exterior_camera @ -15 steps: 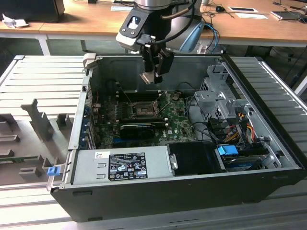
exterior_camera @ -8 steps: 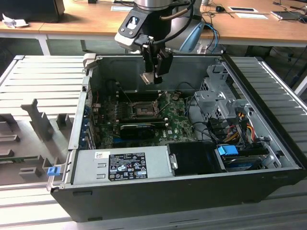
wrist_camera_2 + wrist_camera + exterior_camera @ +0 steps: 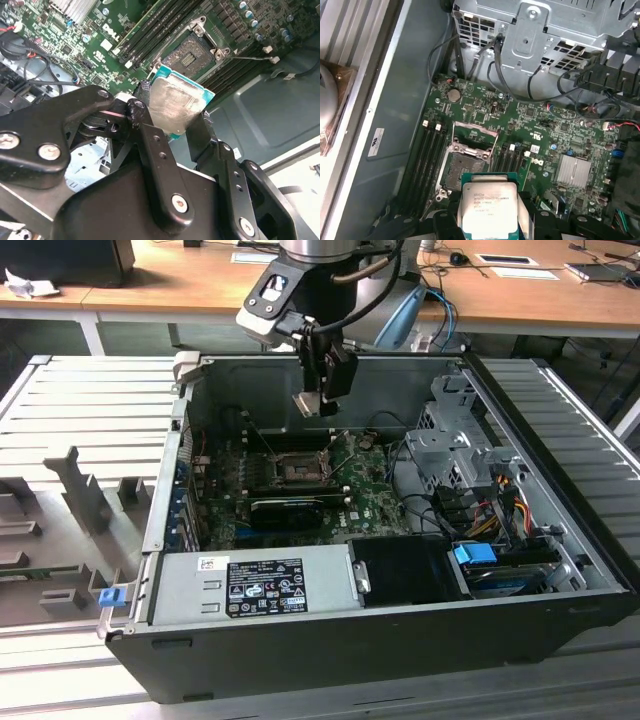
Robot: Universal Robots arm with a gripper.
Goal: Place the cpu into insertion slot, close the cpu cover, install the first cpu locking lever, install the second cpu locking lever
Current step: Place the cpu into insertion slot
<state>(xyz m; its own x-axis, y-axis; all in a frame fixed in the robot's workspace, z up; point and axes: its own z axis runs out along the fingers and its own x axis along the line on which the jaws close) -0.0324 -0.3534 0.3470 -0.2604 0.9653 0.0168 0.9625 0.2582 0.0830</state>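
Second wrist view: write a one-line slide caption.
Gripper holds the cpu above the motherboard, near the open insertion slot.

Robotics lab or workshop: opened computer case (image 3: pixel 400 650) on ribbed metal bench (image 3: pixel 90 400), grey fixtures (image 3: pixel 85 502) alongside, wooden desks (image 3: pixel 170 285) behind, carrying papers (image 3: pixel 525 272).

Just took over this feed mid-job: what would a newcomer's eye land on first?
The gripper stands out, shut on the silvery cpu in the air over the green motherboard. On that board the insertion slot lies uncovered, its dark centre exposed, inside the open computer case.
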